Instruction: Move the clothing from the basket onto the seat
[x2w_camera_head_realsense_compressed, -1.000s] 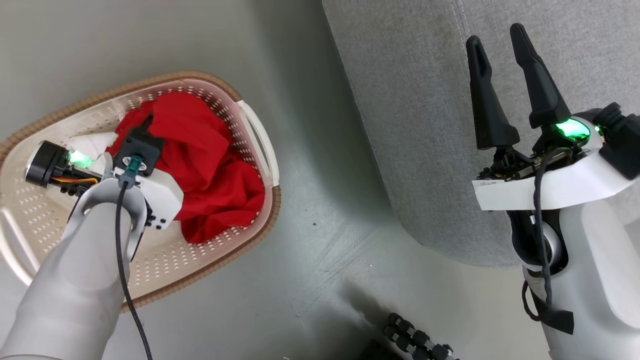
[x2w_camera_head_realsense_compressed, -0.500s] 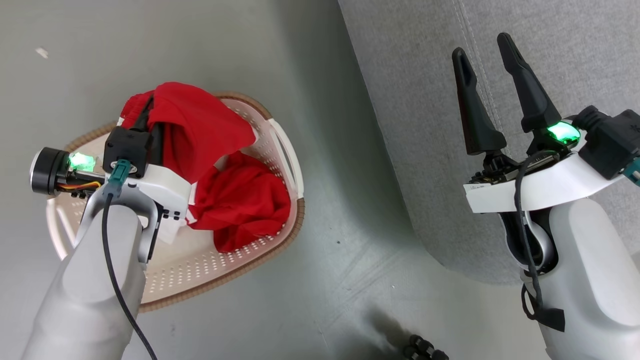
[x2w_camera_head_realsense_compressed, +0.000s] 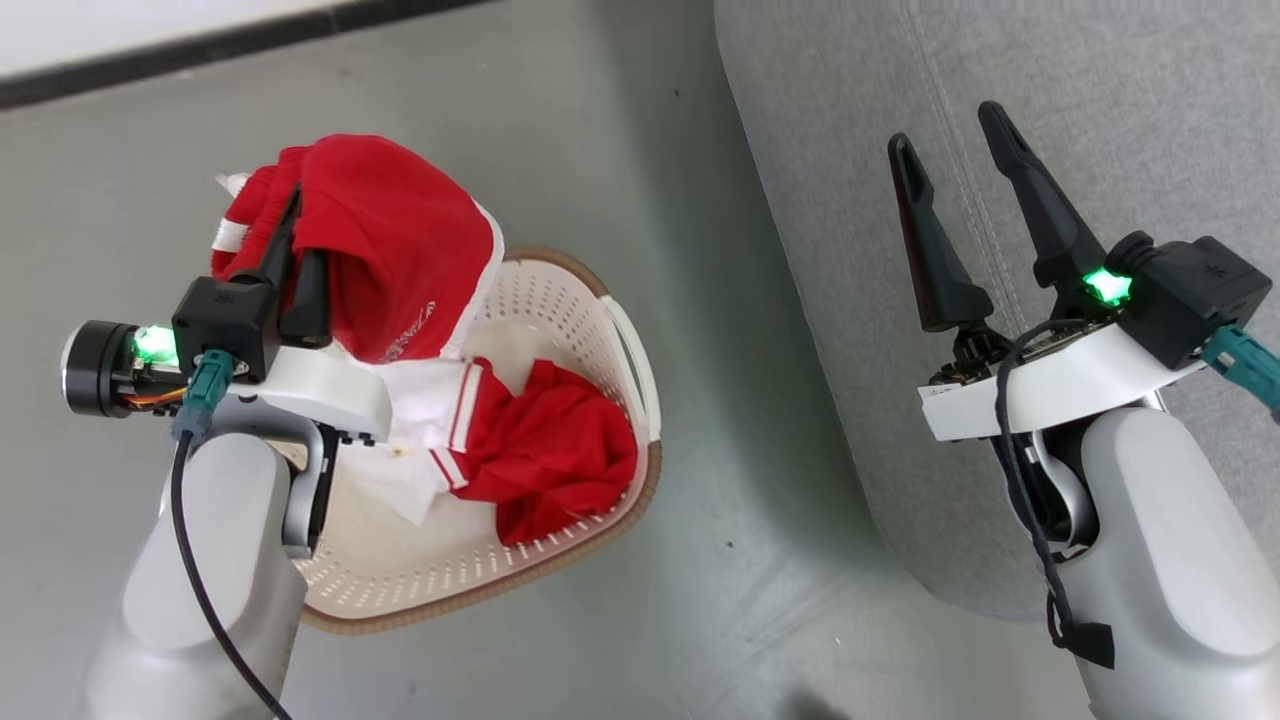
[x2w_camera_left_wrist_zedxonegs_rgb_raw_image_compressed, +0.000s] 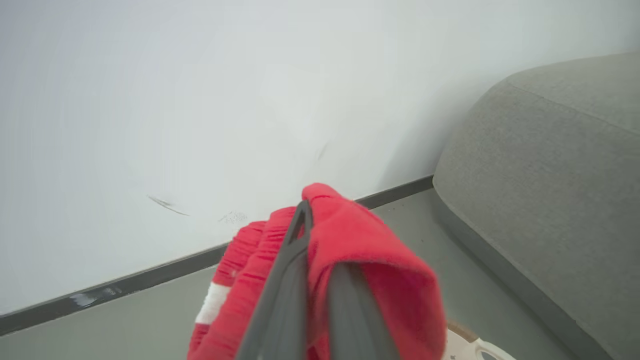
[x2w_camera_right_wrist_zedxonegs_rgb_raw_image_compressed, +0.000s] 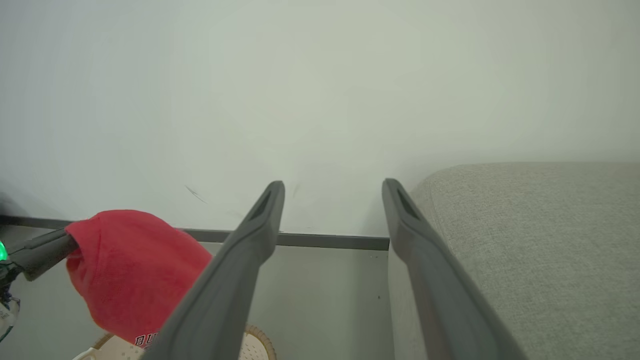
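Since a second ago the left arm has risen out of the pile, and the head camera has shifted with it, so a dark skirting line now crosses the top of that view. The seat (x2w_camera_head_realsense_compressed: 1150, 60) spreads across the robot's right side, its rounded edge running diagonally away, with a strip of bare floor between it and the basket (x2w_camera_head_realsense_compressed: 545, 305). The basket sits on the floor to the left, and a second red garment (x2w_camera_head_realsense_compressed: 560, 450) and a white piece (x2w_camera_head_realsense_compressed: 430, 410) with red stripes still lie in it. Above its far rim, the left gripper (x2w_camera_head_realsense_compressed: 300, 240) is clamped on a red garment (x2w_camera_head_realsense_compressed: 400, 250), which drapes over the fingers and hangs down toward the basket. The right gripper (x2w_camera_head_realsense_compressed: 945, 125) stands spread wide and empty, seemingly over the seat's near edge. The seat therefore lies to the right of the loaded hand, so the carry probably goes sideways across the floor gap.
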